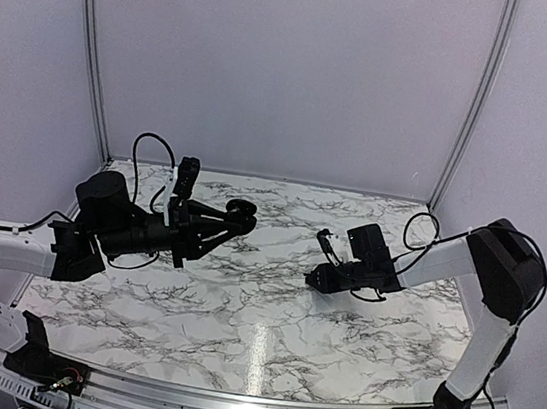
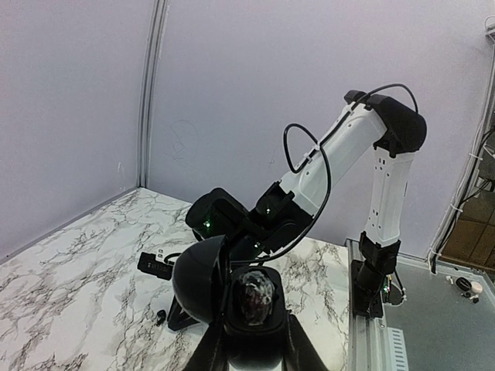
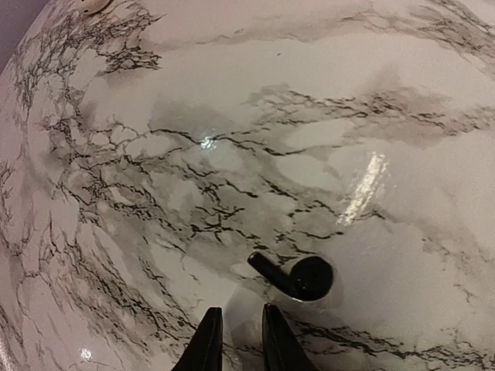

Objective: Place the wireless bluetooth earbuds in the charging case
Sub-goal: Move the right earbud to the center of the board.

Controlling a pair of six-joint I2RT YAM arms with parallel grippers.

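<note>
Right wrist: jaws low, near earbud [image 3: 298,277]

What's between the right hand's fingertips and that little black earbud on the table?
Nothing. In the right wrist view, only bare marble table separates the right hand from the earbud, which lies just beyond its fingertips.

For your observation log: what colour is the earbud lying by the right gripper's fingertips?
The earbud is glossy black, clearest in the right wrist view.
</note>
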